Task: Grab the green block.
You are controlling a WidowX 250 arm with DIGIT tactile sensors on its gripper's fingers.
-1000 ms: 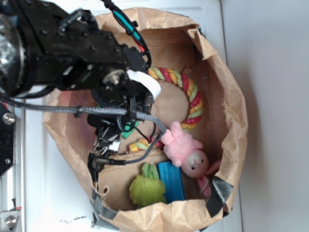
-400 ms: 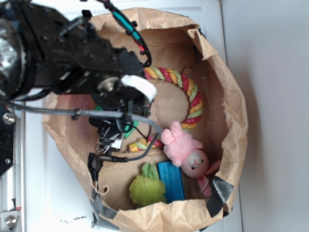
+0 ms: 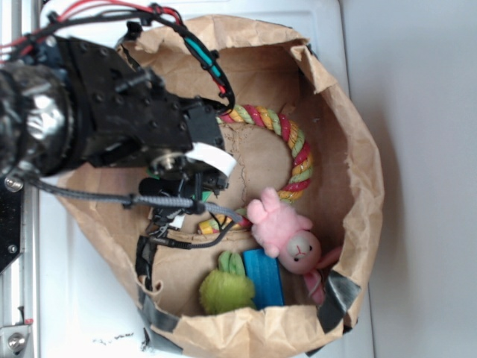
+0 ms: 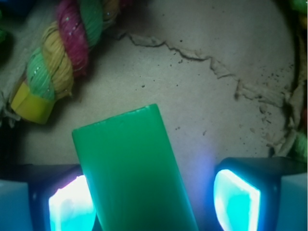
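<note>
Your gripper (image 4: pixel 154 202) has its jaws spread, and the green block (image 4: pixel 134 173) lies on the paper bag (image 3: pixel 350 134) floor between them, hard against one pad and clear of the other. Centre over the block, then squeeze across its narrow width, keeping clear of the rope ring (image 4: pixel 57 53).

- The black WidowX arm (image 3: pixel 112 119) reaches in from the left over the paper bag's (image 3: pixel 350 149) rim, its wrist bent down into the bag.
- The gripper (image 4: pixel 154 199) hangs low over the bag's floor, its two glowing fingers (image 4: pixel 236 199) spread apart.
</note>
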